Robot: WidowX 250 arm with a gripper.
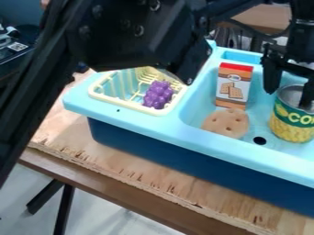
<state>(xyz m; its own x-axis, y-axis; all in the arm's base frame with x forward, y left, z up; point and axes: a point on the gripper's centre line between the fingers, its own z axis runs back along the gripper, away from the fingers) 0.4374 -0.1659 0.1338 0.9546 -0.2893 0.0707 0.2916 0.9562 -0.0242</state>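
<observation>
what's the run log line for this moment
pincer open, at corn can | sink: can, cracker box, brown cookie | cream rack: purple grapes

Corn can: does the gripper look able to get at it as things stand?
Probably yes: the gripper hangs open right at the top of the corn can, and the box and cookie sit off to one side.

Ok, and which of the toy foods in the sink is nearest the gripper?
The corn can, at the basin's right: the gripper hangs right at its top, while the round cookie and the red-topped box sit farther left.
</observation>
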